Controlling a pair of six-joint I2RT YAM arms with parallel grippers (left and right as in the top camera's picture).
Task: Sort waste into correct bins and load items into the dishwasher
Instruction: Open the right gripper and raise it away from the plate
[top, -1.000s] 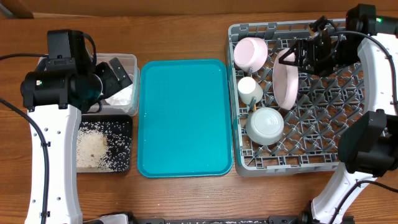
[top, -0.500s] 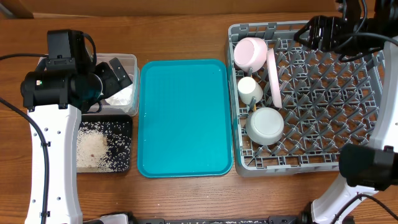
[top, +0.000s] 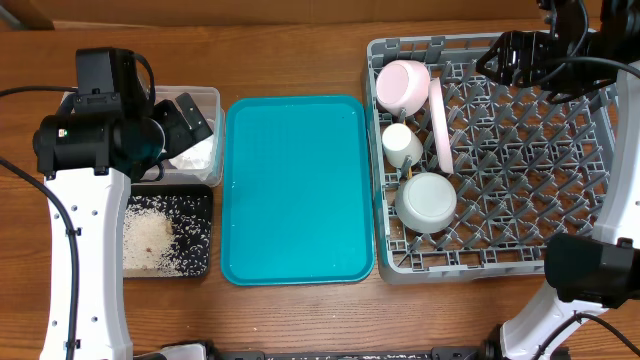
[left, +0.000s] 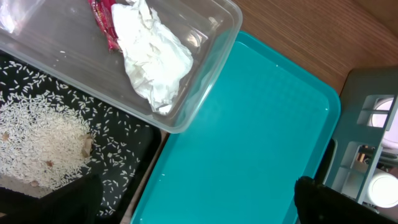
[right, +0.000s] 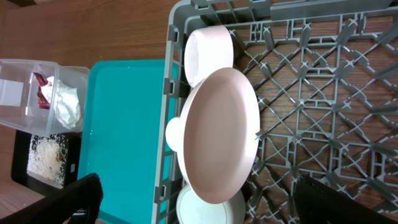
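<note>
pink dishes (top: 403, 85) 2 | cup (top: 402, 145) 1 | bowl (top: 427, 200) 1 | bins (top: 212, 93) 2 (wrapper (left: 102, 18) probably 1)

Hidden and cropped parts
Overhead, the left arm (top: 95, 150) covers most of the clear tub (top: 208, 97). In the right wrist view, the pink plate (right: 217, 134) hides most of the cream cup (right: 173, 134), and the bottom edge crops the white bowl (right: 205, 214).

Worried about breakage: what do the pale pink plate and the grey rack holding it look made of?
The pale pink round plate looks like melamine or glazed ceramic; its smooth, sheened face leaves that open. The grey grid dish rack looks like matte moulded plastic, with thin lattice ribs.
</note>
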